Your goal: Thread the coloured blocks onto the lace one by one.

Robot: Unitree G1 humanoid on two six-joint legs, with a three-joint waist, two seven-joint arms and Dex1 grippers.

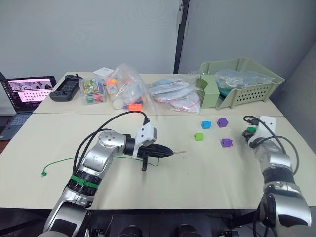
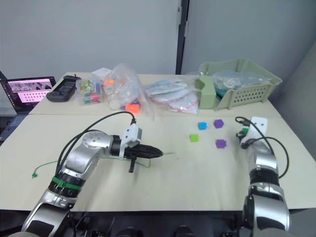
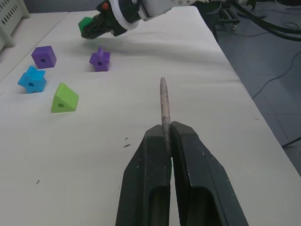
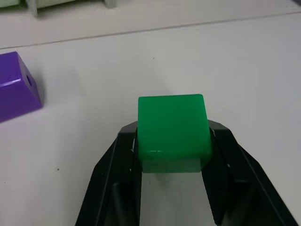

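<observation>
Your left gripper (image 1: pixel 165 151) sits nearest in the head view, pinched shut on the lace (image 1: pixel 59 164), whose green cord trails off to the left across the table (image 1: pixel 207 168). Four blocks lie ahead: blue block (image 1: pixel 206 124), purple cube (image 1: pixel 222 122), lime block (image 1: pixel 198 137), purple block (image 1: pixel 226 142). Left wrist view: fingers (image 3: pixel 150 174) clamp the pale tip (image 3: pixel 163 101), which points toward the right gripper (image 3: pixel 94 27). Right wrist view: you hold the dark green block (image 4: pixel 172 125) squeezed between both fingers (image 4: pixel 120 169), on the table
</observation>
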